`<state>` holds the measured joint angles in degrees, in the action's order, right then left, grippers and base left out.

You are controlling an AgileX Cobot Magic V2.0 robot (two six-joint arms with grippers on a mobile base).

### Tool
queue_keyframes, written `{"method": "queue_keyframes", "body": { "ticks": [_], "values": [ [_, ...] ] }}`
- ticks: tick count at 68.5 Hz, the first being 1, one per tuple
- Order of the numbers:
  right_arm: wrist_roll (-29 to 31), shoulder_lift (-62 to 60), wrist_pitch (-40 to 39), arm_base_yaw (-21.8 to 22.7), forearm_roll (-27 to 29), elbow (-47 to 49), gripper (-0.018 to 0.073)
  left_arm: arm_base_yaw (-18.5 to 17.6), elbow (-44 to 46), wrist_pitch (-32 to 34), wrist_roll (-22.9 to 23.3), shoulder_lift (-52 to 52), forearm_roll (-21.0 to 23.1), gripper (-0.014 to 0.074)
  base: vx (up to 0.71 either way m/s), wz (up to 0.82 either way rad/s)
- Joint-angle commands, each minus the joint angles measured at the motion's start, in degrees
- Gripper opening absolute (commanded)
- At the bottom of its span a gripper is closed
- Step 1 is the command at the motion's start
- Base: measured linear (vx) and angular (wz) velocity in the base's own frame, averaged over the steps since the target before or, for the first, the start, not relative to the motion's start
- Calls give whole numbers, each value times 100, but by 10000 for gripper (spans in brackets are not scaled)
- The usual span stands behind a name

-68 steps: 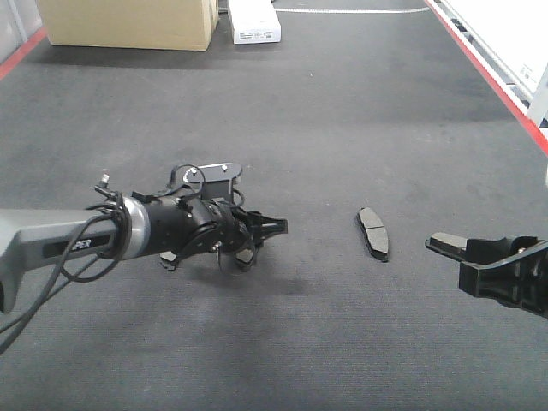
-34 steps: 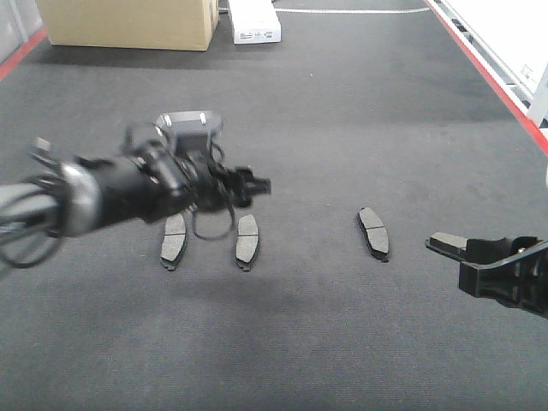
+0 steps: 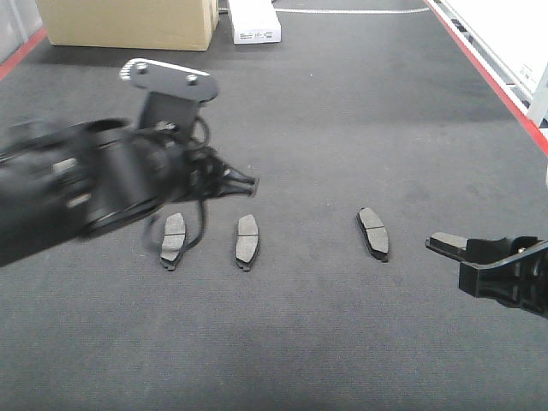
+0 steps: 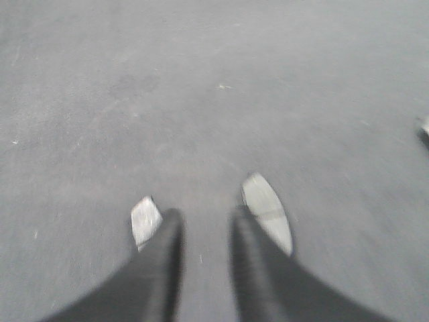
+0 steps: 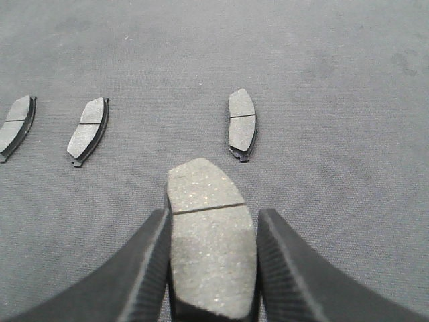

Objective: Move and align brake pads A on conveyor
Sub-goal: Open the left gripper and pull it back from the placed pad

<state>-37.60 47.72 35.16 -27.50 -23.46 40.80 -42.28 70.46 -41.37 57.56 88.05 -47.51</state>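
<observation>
1. Cardboard box (image 3: 128, 23) and white box (image 3: 254, 21) sit at the conveyor's (image 3: 342, 111) far end; contents hidden, white box label unreadable.
2. Three brake pads (image 3: 247, 240) lie flat in a row on the belt.
3. Right gripper (image 5: 211, 258) is pinching the fourth pad (image 5: 209, 245), half cut off by the frame.
4. Left gripper (image 4: 204, 258) is blurred, above the two left pads, fingers slightly parted, nothing between.

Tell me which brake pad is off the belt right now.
The fourth brake pad, clamped between the right gripper fingers. The other three pads lie flat on the conveyor, untouched by any gripper.
</observation>
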Motion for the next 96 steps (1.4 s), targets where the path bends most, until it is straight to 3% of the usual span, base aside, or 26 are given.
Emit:
{"method": "queue_keyframes", "body": {
  "ticks": [1, 21, 37, 96],
  "values": [
    [24, -57, -422, 16, -181, 168, 77, -82, -288, 152, 31, -803, -241, -9, 0, 0],
    [24, -57, -422, 16, -181, 168, 77, -82, -1664, 548, 31, -2786, -206, -8, 0, 0],
    [24, -57, -422, 16, -181, 168, 77, -82, -1982, 335, 25, -3643, -203, -8, 0, 0],
    [18, -57, -459, 16, -181, 168, 77, -82, -1982, 313, 25, -3678, -203, -8, 0, 0]
  ]
}}
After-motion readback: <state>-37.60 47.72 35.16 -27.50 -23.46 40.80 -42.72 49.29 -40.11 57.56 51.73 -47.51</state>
